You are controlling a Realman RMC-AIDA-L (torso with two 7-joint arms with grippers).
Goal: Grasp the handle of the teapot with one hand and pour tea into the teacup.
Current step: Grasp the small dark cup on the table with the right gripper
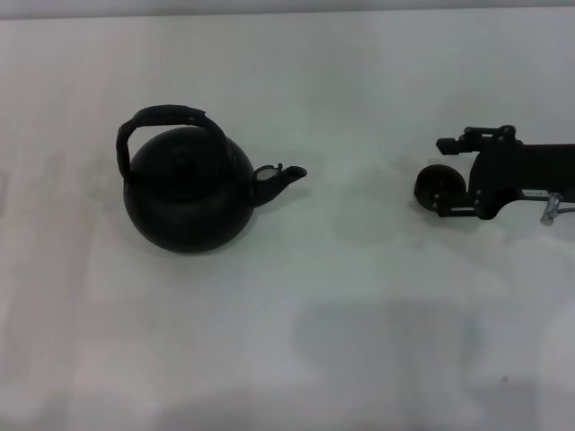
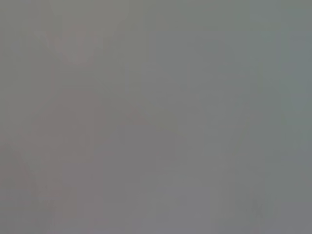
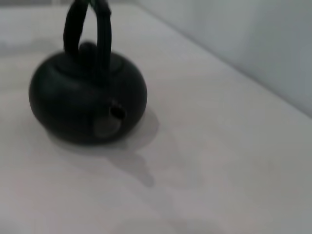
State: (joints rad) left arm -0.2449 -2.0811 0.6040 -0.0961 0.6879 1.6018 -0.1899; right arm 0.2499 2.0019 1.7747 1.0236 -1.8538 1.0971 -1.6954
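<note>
This looks like a plain test bench in a lab or robot workspace, not a home or kitchen. A bare white table (image 1: 269,359) fills nearly the whole head view, with no cloth, dishes or clutter on it. At the far right of that frame a black robot arm (image 1: 526,175) reaches in over the surface. Only a black teapot (image 1: 187,189) at centre left and a small dark cup (image 1: 437,186) at centre right stand on it. In the right wrist view a plain pale grey wall (image 3: 253,44) rises behind the table's edge at the upper right.
</note>
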